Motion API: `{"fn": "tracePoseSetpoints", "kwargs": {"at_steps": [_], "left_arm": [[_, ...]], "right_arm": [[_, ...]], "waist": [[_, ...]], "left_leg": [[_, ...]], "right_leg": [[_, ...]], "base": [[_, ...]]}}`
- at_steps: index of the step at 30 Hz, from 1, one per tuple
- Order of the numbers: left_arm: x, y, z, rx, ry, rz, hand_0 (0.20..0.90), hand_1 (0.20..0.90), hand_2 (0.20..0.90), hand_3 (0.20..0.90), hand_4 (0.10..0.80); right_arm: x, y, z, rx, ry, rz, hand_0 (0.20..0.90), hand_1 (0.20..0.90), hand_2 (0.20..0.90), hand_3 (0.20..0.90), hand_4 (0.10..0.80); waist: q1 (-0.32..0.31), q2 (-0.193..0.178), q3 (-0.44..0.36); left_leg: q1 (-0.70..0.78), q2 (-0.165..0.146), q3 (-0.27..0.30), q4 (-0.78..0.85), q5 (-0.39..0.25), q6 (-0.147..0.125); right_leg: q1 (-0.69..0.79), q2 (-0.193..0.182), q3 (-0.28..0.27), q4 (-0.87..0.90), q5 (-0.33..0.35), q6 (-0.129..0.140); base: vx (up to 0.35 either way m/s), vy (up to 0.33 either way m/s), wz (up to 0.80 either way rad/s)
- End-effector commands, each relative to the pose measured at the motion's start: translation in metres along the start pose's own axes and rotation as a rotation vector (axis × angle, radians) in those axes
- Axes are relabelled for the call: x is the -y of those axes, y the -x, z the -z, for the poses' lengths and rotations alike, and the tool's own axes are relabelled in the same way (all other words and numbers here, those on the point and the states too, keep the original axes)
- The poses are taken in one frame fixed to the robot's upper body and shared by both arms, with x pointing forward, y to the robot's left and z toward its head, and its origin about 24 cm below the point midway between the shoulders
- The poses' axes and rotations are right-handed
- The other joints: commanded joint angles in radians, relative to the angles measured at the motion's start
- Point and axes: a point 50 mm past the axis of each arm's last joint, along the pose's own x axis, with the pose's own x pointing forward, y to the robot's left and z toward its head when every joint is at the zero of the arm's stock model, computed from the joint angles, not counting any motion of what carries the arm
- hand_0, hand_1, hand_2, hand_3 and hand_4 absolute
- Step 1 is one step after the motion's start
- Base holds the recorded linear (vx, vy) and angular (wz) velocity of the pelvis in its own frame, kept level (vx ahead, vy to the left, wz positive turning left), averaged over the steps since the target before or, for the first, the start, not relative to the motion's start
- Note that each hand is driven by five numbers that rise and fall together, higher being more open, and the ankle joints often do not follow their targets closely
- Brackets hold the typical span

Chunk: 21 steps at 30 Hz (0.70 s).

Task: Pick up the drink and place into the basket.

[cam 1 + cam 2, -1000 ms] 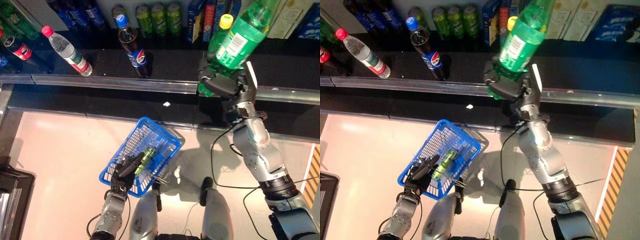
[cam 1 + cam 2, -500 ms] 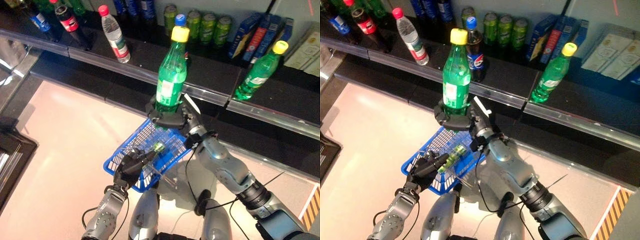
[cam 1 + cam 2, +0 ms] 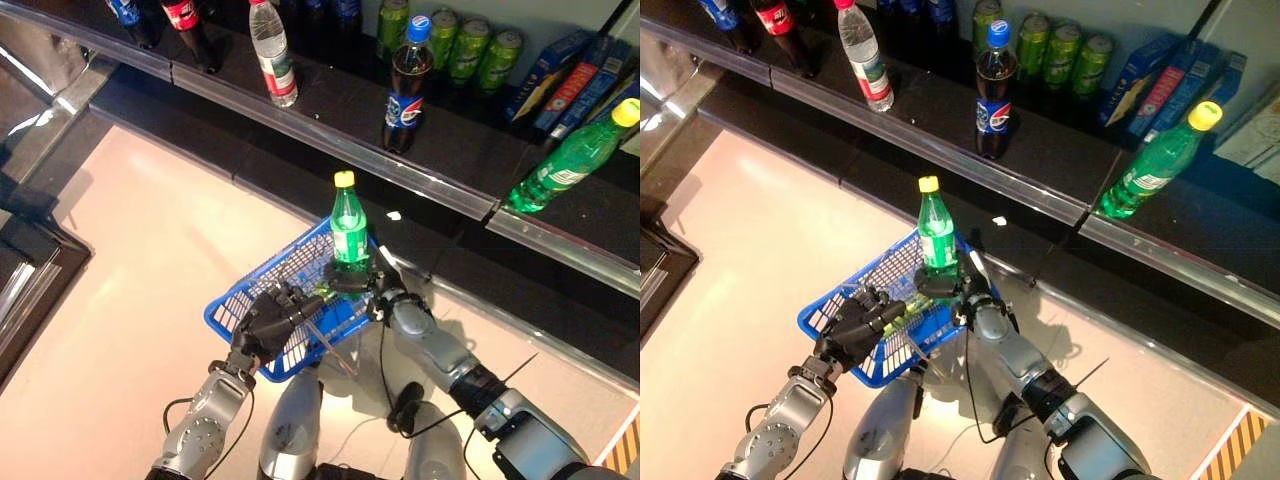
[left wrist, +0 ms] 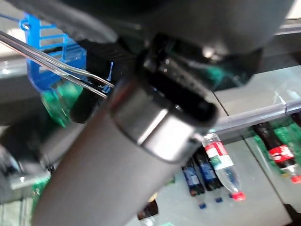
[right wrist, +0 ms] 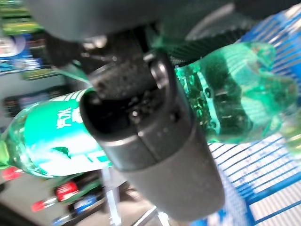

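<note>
My right hand (image 3: pixel 362 283) is shut on a green drink bottle (image 3: pixel 348 225) with a yellow cap and holds it upright at its base, over the right corner of the blue basket (image 3: pixel 259 298). The right wrist view shows the bottle (image 5: pixel 235 89) in the hand's fingers (image 5: pixel 150 141) with the basket's blue mesh (image 5: pixel 263 183) just below. My left hand (image 3: pixel 265 322) is shut on the basket's thin wire handles (image 4: pixel 56 70) and holds the basket up in front. A green drink (image 3: pixel 902 313) lies inside the basket.
A dark shelf (image 3: pixel 330 140) runs across the back with a cola bottle (image 3: pixel 403 85), a water bottle (image 3: pixel 273 52), green cans (image 3: pixel 465 45), another green bottle (image 3: pixel 570 160) standing upright and blue boxes (image 3: pixel 560 90). Pale floor lies to the left.
My right hand has brought the green bottle down and closer, from up at the shelf to just over its right corner. The camera has shifted; the shelf now slants more in view.
</note>
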Motion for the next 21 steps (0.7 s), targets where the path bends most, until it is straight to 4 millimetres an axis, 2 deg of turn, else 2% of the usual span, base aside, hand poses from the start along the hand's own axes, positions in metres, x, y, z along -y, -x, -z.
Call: {"fn": "tracePoseSetpoints", "kwargs": {"at_steps": [1,6,17,19,21], "left_arm": [[0.118,-0.008,-0.064,0.322,-0.008,0.707,0.300,0.300,0.300,0.200,0.100],[0.121,-0.008,-0.065,0.312,0.014,0.747,0.300,0.300,0.300,0.200,0.100],[0.123,-0.009,-0.063,0.309,0.043,0.801,0.300,0.300,0.300,0.200,0.100],[0.123,-0.009,-0.063,0.307,0.048,0.810,0.300,0.300,0.300,0.200,0.100],[0.124,-0.009,-0.062,0.297,0.049,0.822,0.300,0.300,0.300,0.200,0.100]], "right_arm": [[-0.045,0.005,-0.097,0.437,-0.135,-0.123,0.300,0.300,0.300,0.200,0.100],[-0.053,0.001,-0.080,0.378,-0.145,-0.103,0.300,0.300,0.300,0.200,0.100],[-0.067,-0.006,-0.062,0.258,-0.246,-0.131,0.300,0.300,0.300,0.200,0.100],[-0.072,-0.005,-0.057,0.226,-0.281,-0.154,0.300,0.300,0.300,0.200,0.100],[-0.082,-0.003,-0.049,0.143,-0.394,-0.222,0.300,0.300,0.300,0.200,0.100]], "waist": [[0.015,0.001,-0.048],[0.028,0.007,-0.025],[0.039,0.040,0.010],[0.041,0.041,0.010],[0.046,0.041,0.010]], "left_leg": [[-0.029,-0.020,-0.008,0.112,-0.019,0.043],[-0.050,-0.033,-0.026,0.123,-0.024,0.046],[-0.092,-0.057,-0.039,0.107,-0.014,0.051],[-0.101,-0.060,-0.040,0.106,-0.017,0.053],[-0.113,-0.062,-0.041,0.110,-0.021,0.055]], "right_leg": [[0.062,0.007,0.000,-0.103,0.107,-0.039],[0.044,0.001,-0.004,-0.090,0.108,-0.033],[-0.014,-0.015,-0.008,-0.069,0.119,-0.027],[-0.024,-0.017,-0.009,-0.067,0.121,-0.025],[-0.037,-0.019,-0.010,-0.061,0.123,-0.024]], "base": [[-0.009,-0.015,0.16],[-0.004,-0.029,0.07],[-0.012,0.006,0.07],[0.000,0.000,0.00],[0.000,0.000,0.00]]}}
